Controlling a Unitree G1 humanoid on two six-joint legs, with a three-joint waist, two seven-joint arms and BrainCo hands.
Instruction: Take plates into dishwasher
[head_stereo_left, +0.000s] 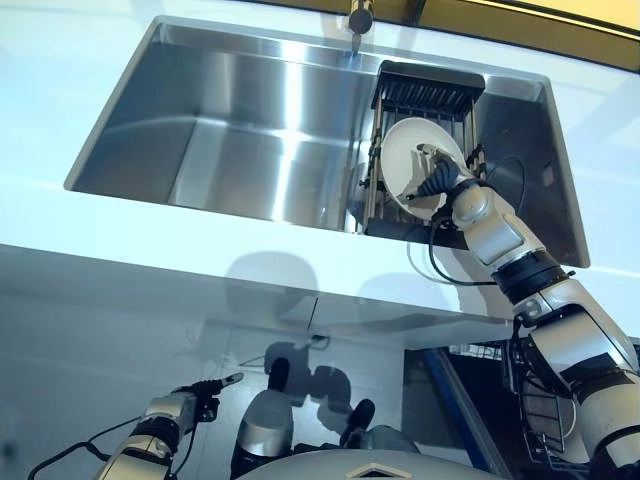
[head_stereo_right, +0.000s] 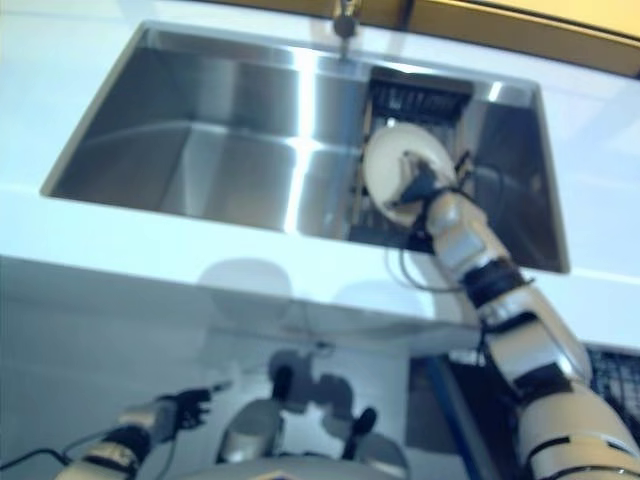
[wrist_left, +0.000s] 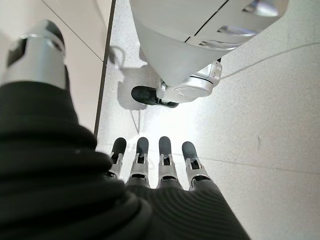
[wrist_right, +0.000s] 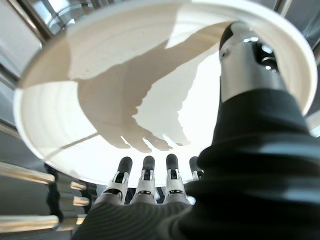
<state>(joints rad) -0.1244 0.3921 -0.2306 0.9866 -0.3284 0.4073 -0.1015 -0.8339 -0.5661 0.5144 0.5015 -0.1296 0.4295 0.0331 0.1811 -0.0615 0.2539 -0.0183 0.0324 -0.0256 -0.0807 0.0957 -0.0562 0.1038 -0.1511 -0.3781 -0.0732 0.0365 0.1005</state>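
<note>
Pinching a white plate (head_stereo_left: 415, 165) by its rim with right hand (head_stereo_left: 441, 181) fingers (wrist_right: 146, 176) above the sink (head_stereo_left: 250, 150) rack (head_stereo_left: 425, 100), risking a slip onto steel; left hand (wrist_left: 150, 200) fingers relaxed, straight.

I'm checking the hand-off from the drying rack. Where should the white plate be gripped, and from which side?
Judging by its pose, lying face up in the rack in the sink, the white plate is best pinched at its near rim, from the robot's side, where the right hand reaches it.

We note a white countertop (head_stereo_left: 120, 250) with a steel sink (head_stereo_left: 230, 140) set in; a dark dish rack (head_stereo_left: 425, 95) stands in its right end
</note>
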